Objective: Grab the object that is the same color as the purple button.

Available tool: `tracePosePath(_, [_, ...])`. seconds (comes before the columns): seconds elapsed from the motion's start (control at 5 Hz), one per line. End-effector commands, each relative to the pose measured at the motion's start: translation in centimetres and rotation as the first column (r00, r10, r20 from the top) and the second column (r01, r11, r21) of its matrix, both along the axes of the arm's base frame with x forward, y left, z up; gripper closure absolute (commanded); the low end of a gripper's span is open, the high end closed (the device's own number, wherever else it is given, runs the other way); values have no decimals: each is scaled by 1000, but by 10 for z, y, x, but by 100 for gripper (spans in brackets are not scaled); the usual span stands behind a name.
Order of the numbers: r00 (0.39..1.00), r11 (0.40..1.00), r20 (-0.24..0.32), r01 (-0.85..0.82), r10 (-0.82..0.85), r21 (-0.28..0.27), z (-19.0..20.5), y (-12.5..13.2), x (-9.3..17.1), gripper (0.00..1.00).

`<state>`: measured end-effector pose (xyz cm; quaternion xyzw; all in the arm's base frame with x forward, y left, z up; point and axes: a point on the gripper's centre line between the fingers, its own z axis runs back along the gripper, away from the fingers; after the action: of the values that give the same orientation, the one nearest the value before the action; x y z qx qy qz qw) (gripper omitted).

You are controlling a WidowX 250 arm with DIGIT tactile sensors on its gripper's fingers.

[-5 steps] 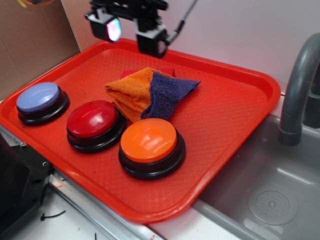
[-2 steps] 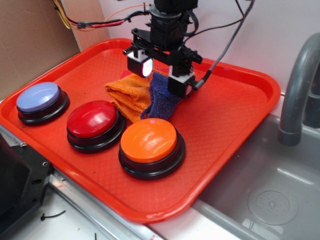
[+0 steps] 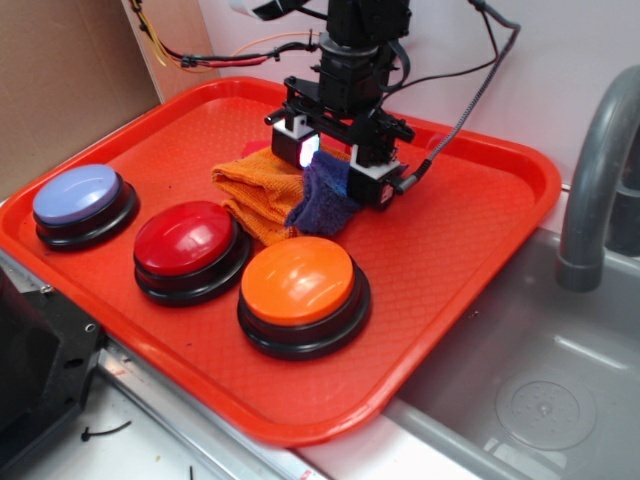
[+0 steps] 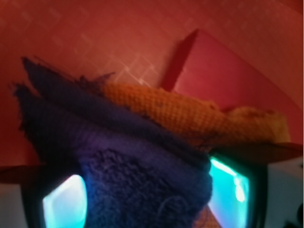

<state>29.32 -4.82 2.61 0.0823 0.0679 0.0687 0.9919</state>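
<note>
At upper centre, the gripper pinches the purple rag between narrowed fingers; only the wrist view shows a red block behind the orange cloth.

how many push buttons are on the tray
3. The purple button sits at the tray's left edge, the red button beside it in the middle, and the orange button nearest the front. Cloths and the gripper could hide more.
</note>
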Motion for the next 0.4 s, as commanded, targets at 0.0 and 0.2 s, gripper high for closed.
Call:
tracePosePath(0.0, [999, 1000, 52, -2, 2, -6, 5, 4, 4, 100])
tracePosePath(0.2, [998, 1000, 57, -4, 4, -14, 9, 5, 3, 100])
